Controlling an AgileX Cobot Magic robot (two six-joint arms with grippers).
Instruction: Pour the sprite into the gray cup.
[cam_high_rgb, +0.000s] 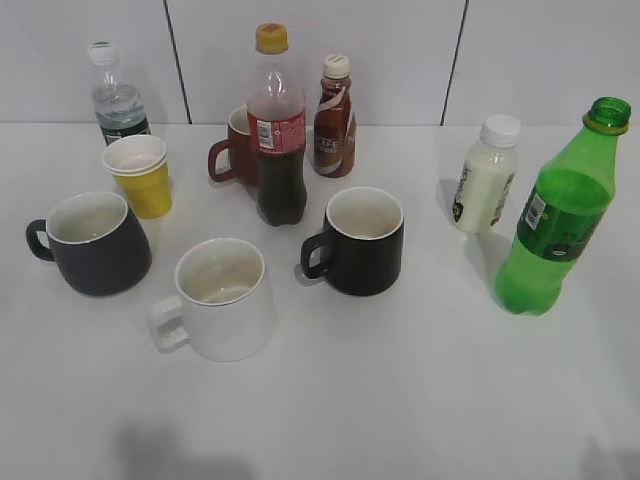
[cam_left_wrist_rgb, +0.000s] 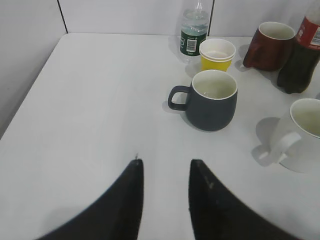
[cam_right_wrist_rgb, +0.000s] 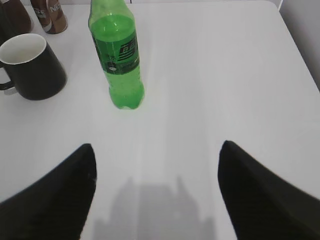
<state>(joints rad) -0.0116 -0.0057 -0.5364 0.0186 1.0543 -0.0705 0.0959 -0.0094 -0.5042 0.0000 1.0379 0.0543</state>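
Right claw (cam_right_wrist_rgb: 156, 150) agape, sprite (cam_right_wrist_rgb: 118, 55) beside black mug (cam_right_wrist_rgb: 31, 67)

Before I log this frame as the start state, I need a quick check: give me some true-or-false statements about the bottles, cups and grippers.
1. The sprite has no cap on. False: its green cap is on.
2. The gray cup already holds green liquid. False: its white inside looks empty.
3. The right gripper is shut on the sprite. False: it is open, with the bottle standing apart ahead of it.
4. The gray cup stands on the left side of the table, the sprite on the far right. True.
5. The left gripper holds the gray cup's handle. False: it touches nothing, and the cup stands ahead of it.
6. The cola bottle has a yellow cap. True.
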